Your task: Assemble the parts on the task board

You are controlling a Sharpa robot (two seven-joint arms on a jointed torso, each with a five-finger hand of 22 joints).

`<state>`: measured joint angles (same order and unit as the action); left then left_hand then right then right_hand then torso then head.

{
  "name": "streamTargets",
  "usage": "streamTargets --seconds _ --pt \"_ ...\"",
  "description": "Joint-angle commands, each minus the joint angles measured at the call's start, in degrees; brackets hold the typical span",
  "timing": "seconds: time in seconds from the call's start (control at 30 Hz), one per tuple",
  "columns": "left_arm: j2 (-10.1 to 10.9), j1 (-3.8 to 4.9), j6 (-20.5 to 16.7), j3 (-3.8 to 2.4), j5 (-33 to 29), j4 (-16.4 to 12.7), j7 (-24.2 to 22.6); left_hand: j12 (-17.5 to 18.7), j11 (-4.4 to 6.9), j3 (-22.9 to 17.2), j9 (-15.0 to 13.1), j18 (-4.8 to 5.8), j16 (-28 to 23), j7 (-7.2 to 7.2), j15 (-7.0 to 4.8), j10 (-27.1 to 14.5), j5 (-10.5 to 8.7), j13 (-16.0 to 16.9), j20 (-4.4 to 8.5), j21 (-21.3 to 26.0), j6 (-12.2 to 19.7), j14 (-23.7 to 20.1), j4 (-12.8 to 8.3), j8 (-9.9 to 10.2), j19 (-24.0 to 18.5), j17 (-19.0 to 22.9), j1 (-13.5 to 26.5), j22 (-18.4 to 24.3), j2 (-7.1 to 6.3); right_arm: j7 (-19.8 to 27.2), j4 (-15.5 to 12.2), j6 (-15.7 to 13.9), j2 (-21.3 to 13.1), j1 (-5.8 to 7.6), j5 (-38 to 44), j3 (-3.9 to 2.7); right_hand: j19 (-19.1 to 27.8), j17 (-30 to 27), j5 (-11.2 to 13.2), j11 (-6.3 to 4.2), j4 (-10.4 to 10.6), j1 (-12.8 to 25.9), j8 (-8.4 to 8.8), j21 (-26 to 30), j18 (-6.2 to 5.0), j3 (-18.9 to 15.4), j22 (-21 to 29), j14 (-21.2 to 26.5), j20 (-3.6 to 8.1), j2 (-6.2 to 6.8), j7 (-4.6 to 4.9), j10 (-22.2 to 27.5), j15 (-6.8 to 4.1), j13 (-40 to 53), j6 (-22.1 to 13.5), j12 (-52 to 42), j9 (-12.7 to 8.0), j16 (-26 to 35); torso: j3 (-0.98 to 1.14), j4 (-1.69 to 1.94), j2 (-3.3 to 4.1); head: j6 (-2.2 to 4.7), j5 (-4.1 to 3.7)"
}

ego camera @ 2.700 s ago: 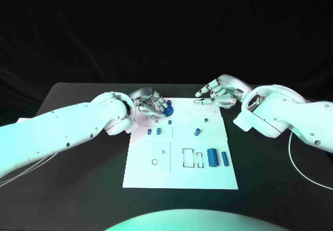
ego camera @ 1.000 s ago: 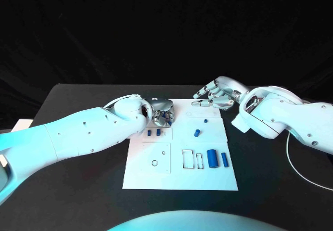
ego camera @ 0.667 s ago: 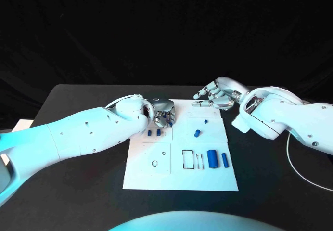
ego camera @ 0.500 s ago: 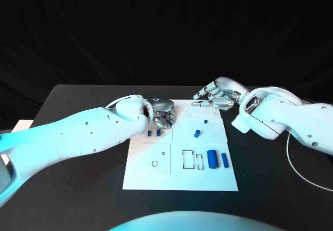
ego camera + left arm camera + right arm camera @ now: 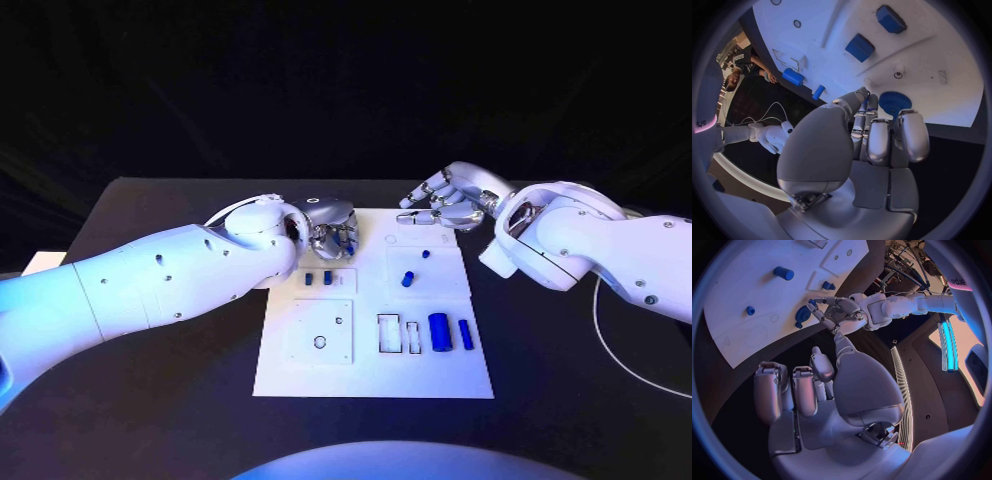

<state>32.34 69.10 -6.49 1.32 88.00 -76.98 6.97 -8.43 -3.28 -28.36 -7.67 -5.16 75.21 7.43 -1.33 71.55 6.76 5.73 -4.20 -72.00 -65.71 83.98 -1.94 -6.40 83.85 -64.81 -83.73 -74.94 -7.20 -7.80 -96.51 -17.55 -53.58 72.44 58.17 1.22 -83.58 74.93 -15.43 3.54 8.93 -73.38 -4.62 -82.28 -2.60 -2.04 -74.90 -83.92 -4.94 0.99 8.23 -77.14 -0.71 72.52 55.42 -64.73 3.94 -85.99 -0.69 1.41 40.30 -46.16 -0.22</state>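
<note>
A robotics lab: black-draped bench (image 5: 173, 400), white task board (image 5: 372, 372), loose cables (image 5: 767, 112) trailing across the floor.

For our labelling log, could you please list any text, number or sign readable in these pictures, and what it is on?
Task board: printed outlines and small circles, no readable words.
Left arm: short dark lettering near the circle's rim, too blurred to read.
White casing: letters cut off at the rim, unreadable.
</note>
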Motion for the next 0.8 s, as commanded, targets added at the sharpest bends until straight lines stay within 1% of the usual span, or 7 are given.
streamTargets --seconds 0.03,0.1,0.17,0.37,0.53,0.63,0.8 --pt "1.5 0.31 -1.7 -0.56 -3.0 -1.5 1.0 0.4 -0.16 -0.5 0.1 1.18 -0.2 0.24 -0.05 0.1 0.07 0.0 -0.12 -0.3 0.0 1.6 -0.1 0.2 0.5 0.1 0.7 -1.8 -0.03 0.3 0.0 0.7 0.1 -0.05 0.3 0.0 0.2 9.5 -0.2 -0.25 -0.2 0.0 -0.25 0.1 -0.58 -0.3 -0.2 -4.8 0.07 -0.63 0.05 -0.1 -0.36 0.1 0.4 -0.2 0.0 0.1 0.04 0.14 -0.09 0.21 -0.22" --pt "2.5 0.42 -1.2 -0.81 -3.4 -2.2 1.3 0.6 -0.19 -0.7 0.2 1.18 -0.2 0.26 -0.03 0.1 0.07 0.0 -0.14 -0.4 0.0 1.6 -0.2 0.3 0.5 0.2 0.9 -1.9 -0.1 0.3 0.0 0.7 0.0 -0.05 0.3 0.0 0.2 9.5 -0.2 -0.25 -0.2 0.0 -0.25 0.1 -0.58 -0.3 -0.2 -4.8 0.07 -0.63 0.05 -0.1 -0.36 0.1 0.4 -0.2 0.0 0.1 0.06 0.04 -0.03 0.33 0.0" --pt "3.5 0.49 -0.7 -0.95 -3.7 -2.5 1.6 0.6 -0.2 -0.7 0.2 1.19 -0.2 0.26 -0.03 0.1 0.06 0.0 -0.15 -0.4 0.0 1.6 -0.2 0.3 0.5 0.2 0.9 -1.9 -0.12 0.3 0.0 0.7 0.0 -0.05 0.3 0.0 0.2 9.5 -0.2 -0.25 -0.2 0.0 -0.25 0.1 -0.58 -0.3 -0.2 -4.8 0.07 -0.63 0.05 -0.1 -0.36 0.1 0.4 -0.2 0.0 0.1 0.07 0.06 -0.02 0.33 -0.02" --pt "5.1 0.5 0.8 -1.03 -3.9 -2.8 2.1 0.9 -0.21 -0.8 0.3 1.18 -0.3 0.27 0.01 0.3 0.02 0.0 -0.19 -0.4 -0.1 1.5 -0.3 0.5 0.5 0.5 1.4 -2.0 -0.39 0.3 0.0 0.8 -0.1 -0.05 0.3 0.0 0.2 9.5 -0.2 -0.25 -0.2 0.0 -0.25 0.1 -0.58 -0.3 -0.2 -4.8 0.07 -0.63 0.05 -0.1 -0.36 0.1 0.4 -0.2 0.0 0.1 -0.06 0.06 0.06 0.25 0.12" --pt "5.8 0.28 2.3 -0.89 -3.6 -2.5 2.3 1.2 -0.18 -0.9 0.4 1.17 -0.3 0.21 0.01 0.4 -0.04 0.0 -0.23 -0.4 -0.2 1.5 -0.3 0.7 0.5 0.7 2.0 -2.0 -0.72 0.3 0.0 0.9 -0.1 -0.05 0.3 0.0 0.2 9.5 -0.2 -0.25 -0.2 0.0 -0.25 0.1 -0.58 -0.3 -0.2 -4.8 0.07 -0.63 0.05 -0.1 -0.36 0.1 0.4 -0.2 0.0 0.1 -0.03 0.05 0.03 0.09 0.23" --pt "6.0 0.19 2.9 -0.79 -3.6 -2.3 2.3 1.4 -0.12 -0.6 0.5 1.17 -0.3 0.11 -0.01 0.6 -0.12 0.0 -0.24 -0.4 -0.4 1.5 -0.2 0.8 0.5 0.9 2.6 -2.1 -0.99 0.3 0.0 0.9 -0.1 -0.05 0.3 0.0 0.2 9.5 -0.2 -0.25 -0.2 0.0 -0.25 0.1 -0.58 -0.3 -0.2 -4.8 0.07 -0.63 0.05 -0.1 -0.36 0.1 0.4 -0.2 0.0 0.1 -0.06 -0.01 0.07 0.1 0.19" --pt "5.9 0.05 3.7 -0.6 -3.5 -1.9 2.4 1.5 -0.11 -0.6 0.5 1.17 -0.3 0.09 -0.02 0.6 -0.12 0.0 -0.24 -0.4 -0.4 1.5 -0.2 0.8 0.5 0.9 2.7 -2.1 -1.0 0.3 0.0 0.9 -0.1 -0.05 0.3 0.0 0.2 9.5 -0.2 -0.25 -0.2 0.0 -0.25 0.1 -0.58 -0.3 -0.2 -4.8 0.07 -0.63 0.05 -0.1 -0.36 0.1 0.4 -0.2 0.0 0.1 -0.02 -0.04 0.08 -0.03 0.36"
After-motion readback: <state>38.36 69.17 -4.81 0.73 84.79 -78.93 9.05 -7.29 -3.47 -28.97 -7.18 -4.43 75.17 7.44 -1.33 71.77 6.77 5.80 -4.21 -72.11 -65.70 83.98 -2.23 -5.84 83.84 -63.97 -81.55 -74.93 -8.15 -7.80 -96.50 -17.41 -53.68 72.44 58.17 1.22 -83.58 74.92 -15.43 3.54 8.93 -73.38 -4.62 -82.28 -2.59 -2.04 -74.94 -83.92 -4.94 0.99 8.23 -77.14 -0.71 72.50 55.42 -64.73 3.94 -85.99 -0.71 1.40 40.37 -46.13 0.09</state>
